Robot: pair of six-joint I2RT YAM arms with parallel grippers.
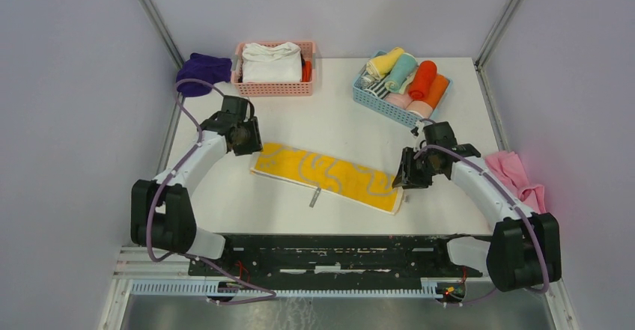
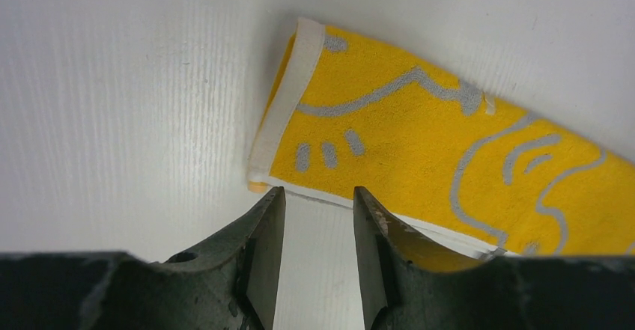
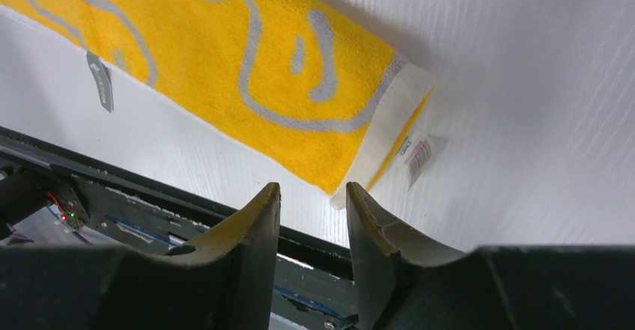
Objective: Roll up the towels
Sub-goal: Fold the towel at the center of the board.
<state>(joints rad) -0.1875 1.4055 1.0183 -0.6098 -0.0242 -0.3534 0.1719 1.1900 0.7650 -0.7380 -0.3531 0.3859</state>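
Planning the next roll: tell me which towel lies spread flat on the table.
The yellow towel with grey markings, stretched out flat in the middle. The purple towel sits bunched at the far left corner.

— Where does the spread towel (image 1: 327,177) lie?
— Flat at the middle of the counter (image 1: 337,124), running from far left to near right. A small tag (image 1: 315,197) sticks out from its near edge.
— And the claws?
— The left claw (image 1: 245,141) is just beside its left end, the right claw (image 1: 410,179) just beside its right end.
— What is behind it?
— Two baskets along the far edge. The left basket (image 1: 274,88) holds folded cloths (image 1: 271,64); the right basket (image 1: 378,104) holds rolled towels (image 1: 408,79).
— Anything at the sides?
— A bunched towel (image 1: 202,69) sits at the far left corner, left of the left basket. A crumpled cloth (image 1: 513,176) lies at the right edge, behind the right arm.
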